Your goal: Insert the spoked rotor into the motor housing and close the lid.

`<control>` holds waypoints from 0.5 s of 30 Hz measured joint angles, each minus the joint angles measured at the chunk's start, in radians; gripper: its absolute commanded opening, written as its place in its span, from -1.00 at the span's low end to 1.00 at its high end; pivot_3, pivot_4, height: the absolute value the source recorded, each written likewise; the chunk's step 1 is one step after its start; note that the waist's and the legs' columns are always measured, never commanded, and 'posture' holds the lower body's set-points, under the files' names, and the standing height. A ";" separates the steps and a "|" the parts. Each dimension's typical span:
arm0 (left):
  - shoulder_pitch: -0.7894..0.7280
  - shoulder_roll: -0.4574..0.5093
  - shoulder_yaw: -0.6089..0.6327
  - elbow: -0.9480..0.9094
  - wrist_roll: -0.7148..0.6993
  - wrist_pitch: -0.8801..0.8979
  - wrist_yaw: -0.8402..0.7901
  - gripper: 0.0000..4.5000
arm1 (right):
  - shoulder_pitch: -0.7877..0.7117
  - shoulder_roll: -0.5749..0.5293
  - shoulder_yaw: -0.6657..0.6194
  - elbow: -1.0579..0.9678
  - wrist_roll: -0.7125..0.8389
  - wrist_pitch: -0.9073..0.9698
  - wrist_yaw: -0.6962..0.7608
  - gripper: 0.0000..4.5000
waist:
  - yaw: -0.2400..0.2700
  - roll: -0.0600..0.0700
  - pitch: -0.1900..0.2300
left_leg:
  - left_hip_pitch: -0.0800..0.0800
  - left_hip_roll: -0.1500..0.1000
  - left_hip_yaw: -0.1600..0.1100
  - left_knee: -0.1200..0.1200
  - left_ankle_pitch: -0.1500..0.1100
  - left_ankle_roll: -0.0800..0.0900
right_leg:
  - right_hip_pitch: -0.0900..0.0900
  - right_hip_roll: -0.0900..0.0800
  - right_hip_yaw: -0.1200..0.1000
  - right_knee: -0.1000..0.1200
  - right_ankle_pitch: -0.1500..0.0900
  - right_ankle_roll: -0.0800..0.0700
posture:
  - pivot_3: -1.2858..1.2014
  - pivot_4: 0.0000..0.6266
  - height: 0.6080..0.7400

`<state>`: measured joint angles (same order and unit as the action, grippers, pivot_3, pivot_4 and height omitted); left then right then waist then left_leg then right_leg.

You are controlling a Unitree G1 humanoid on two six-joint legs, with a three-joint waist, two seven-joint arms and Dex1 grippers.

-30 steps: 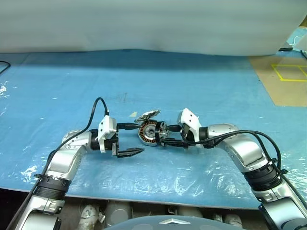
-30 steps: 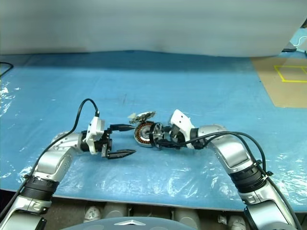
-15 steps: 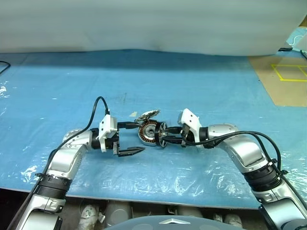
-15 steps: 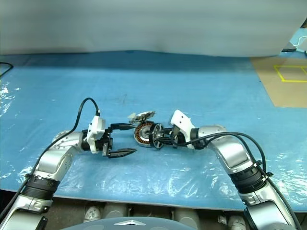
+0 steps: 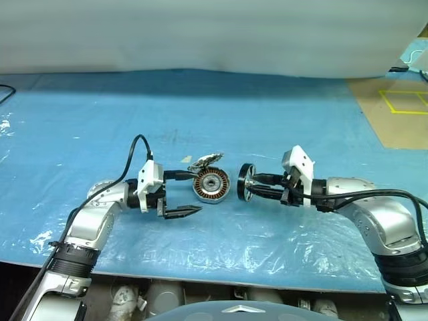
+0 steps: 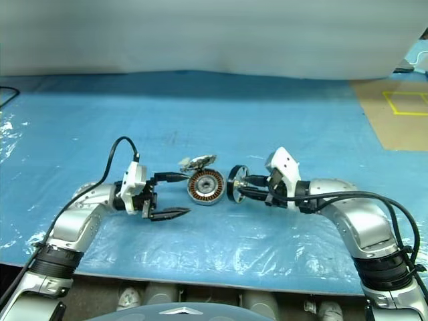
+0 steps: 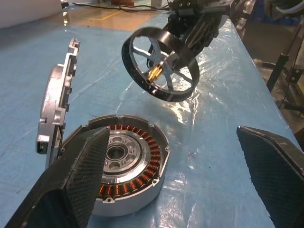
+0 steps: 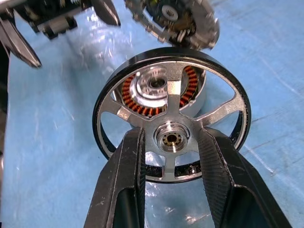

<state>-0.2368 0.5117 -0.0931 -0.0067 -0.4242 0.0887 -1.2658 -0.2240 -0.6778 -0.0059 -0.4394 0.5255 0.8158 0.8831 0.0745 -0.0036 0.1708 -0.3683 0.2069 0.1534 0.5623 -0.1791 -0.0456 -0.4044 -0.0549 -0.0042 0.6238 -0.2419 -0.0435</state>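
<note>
Item 1, rotor: a spoked wheel with a dark outer band and bright spokes. We find it lifted clear of the blue sheet, turned on edge, just right of the housing and apart from it. In the right wrist view the housing's copper windings show through its spokes.

Item 2, right gripper: we log its 2 black fingers pinching the rotor at the hub, 1 on each side, reaching in from the right.

Item 3, housing: a short round gray shell with a copper ring and a silver hub. We place it on the sheet at the centre of the scene, between the 2 grippers, with its open face up.

Item 4, lid: a thin gray disc with a ribbed underside. We note it standing open on edge at the far-left rim of the housing, touching that rim.

Item 5, left gripper: spread wide and holding nothing. Its far finger lies close by the left edge of the housing; its near finger points right, just near and left of the housing. We cannot tell whether the far finger touches the housing.
</note>
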 measured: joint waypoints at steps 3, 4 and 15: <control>-0.025 -0.001 -0.005 0.007 0.000 0.008 -0.005 1.00 | -0.054 0.062 0.029 -0.017 0.034 0.031 -0.033 -0.46 | -0.003 0.000 0.000 | 0.000 0.000 0.000 0.000 0.000 0.000 | 0.000 0.000 0.000 0.000 0.000 0.000 | 0.03 -0.52 1.00; -0.032 -0.001 -0.006 0.008 0.000 0.008 -0.009 1.00 | -0.069 0.072 0.049 -0.022 0.037 0.035 -0.037 -0.46 | -0.002 0.000 0.000 | 0.000 0.000 0.000 0.000 0.000 0.000 | 0.000 0.000 0.000 0.000 0.000 0.000 | 0.03 -0.52 1.00; -0.001 0.020 -0.005 0.024 -0.003 0.043 -0.017 1.00 | -0.159 0.082 0.177 0.078 0.003 -0.001 -0.014 -0.46 | -0.002 0.000 0.000 | -0.002 0.000 0.000 0.000 0.000 0.000 | 0.000 0.000 -0.001 -0.001 0.000 0.000 | 0.03 -0.52 1.00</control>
<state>-0.2376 0.5321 -0.0977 0.0171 -0.4268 0.1314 -1.2833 -0.3832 -0.5958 0.1707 -0.3618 0.5290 0.8148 0.8691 0.0722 -0.0033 0.1706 -0.3699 0.2067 0.1532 0.5619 -0.1791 -0.0459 -0.4047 -0.0551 -0.0050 0.6229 -0.2419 -0.0435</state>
